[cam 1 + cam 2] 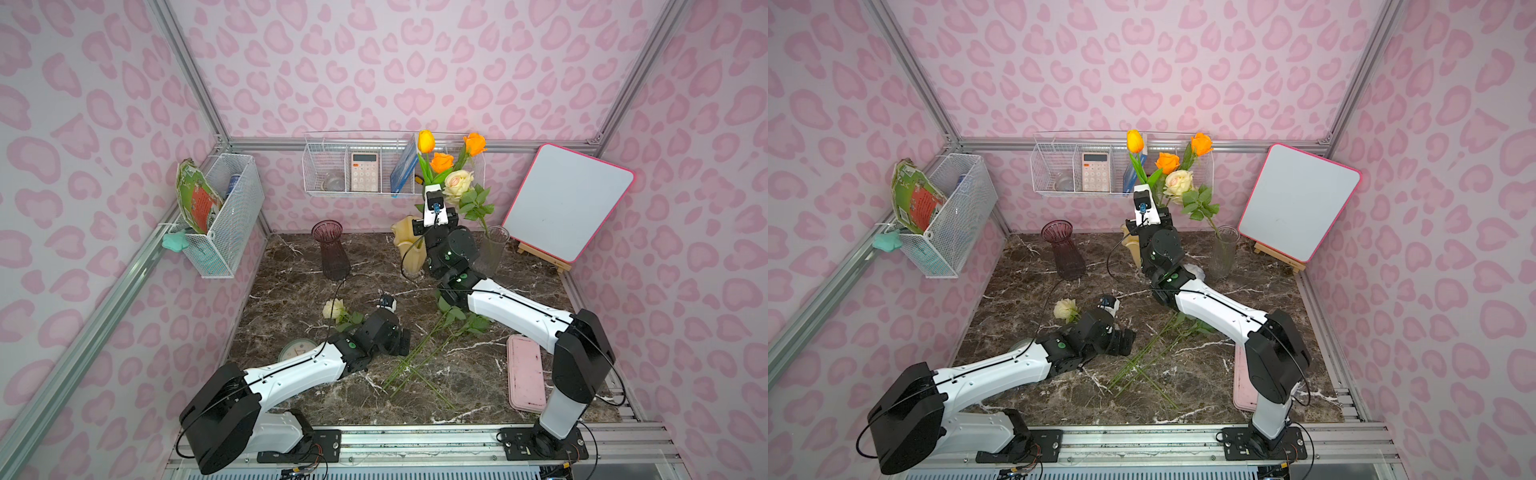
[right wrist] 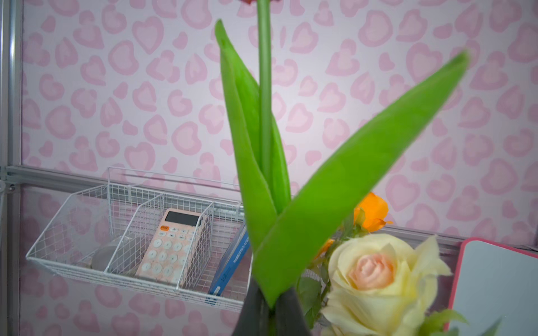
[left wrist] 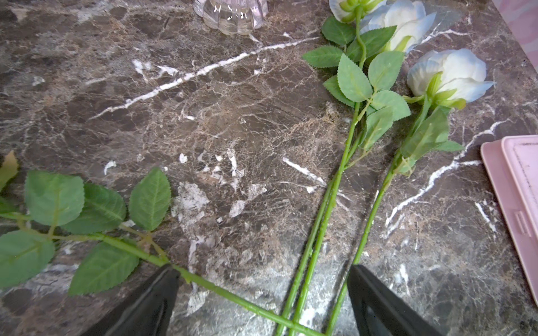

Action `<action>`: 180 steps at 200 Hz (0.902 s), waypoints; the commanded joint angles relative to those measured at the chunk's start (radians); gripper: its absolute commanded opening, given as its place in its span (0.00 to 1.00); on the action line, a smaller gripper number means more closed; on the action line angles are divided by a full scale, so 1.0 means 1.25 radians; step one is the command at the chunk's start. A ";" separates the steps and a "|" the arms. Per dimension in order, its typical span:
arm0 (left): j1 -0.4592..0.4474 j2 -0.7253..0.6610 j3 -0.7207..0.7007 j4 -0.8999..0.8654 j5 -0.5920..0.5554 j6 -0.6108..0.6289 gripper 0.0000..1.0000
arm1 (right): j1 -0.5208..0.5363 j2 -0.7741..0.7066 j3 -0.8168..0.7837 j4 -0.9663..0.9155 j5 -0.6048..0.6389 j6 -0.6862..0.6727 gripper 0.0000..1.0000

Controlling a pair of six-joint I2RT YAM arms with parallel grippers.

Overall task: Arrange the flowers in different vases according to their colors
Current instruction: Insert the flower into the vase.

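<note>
Two claws show here, each busy with its own stems. Our right claw [image 2: 269, 308] is up near the back wall and clamps the green stem of the orange tulip [image 1: 426, 141] just under its long leaves, so the bud stands straight above the jaws. Just below that claw we see the yellow vase [image 1: 406, 249], half hidden by the arm. The stem's lower end is hidden too, so we cannot tell whether it is inside. Close by on the claw's right, a cream rose [image 2: 375, 279] stands with its stem in the clear vase [image 1: 493, 249]. Two orange roses [image 1: 441, 162] rise beyond the claw, to the right of the tulip. Their stems drop behind the wrist, and we cannot say which vase holds them. The purple vase [image 1: 330, 249] stands well off to the claw's left.

Our left claw [image 3: 262, 270] hangs low over the marble table [image 1: 291, 270], its jaws spread wide and gripping nothing. Stems lie crossed on the table between its fingers [image 3: 151, 302]. One belongs to the second cream rose [image 1: 333, 308], whose head lies behind the claw, left of the wrist. Two belong to the white-blue roses [image 3: 448, 75], whose heads lie ahead of the claw. A third white-blue stem runs just beside the right-hand finger. A pink case [image 3: 512, 189] lies off to the claw's right.
</note>
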 commanded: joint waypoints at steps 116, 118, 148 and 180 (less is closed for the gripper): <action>0.024 -0.015 0.037 -0.102 -0.030 -0.100 0.95 | -0.061 0.167 -0.023 0.023 -0.045 0.206 0.23; 0.024 -0.018 0.038 -0.108 -0.032 -0.105 0.95 | -0.061 0.166 -0.028 0.023 -0.047 0.208 0.25; 0.026 -0.054 0.051 -0.195 -0.038 -0.210 0.94 | -0.059 0.140 -0.070 0.004 -0.039 0.219 0.63; 0.015 -0.053 0.099 -0.327 -0.016 -0.323 0.93 | -0.056 0.074 -0.130 -0.015 -0.033 0.223 0.79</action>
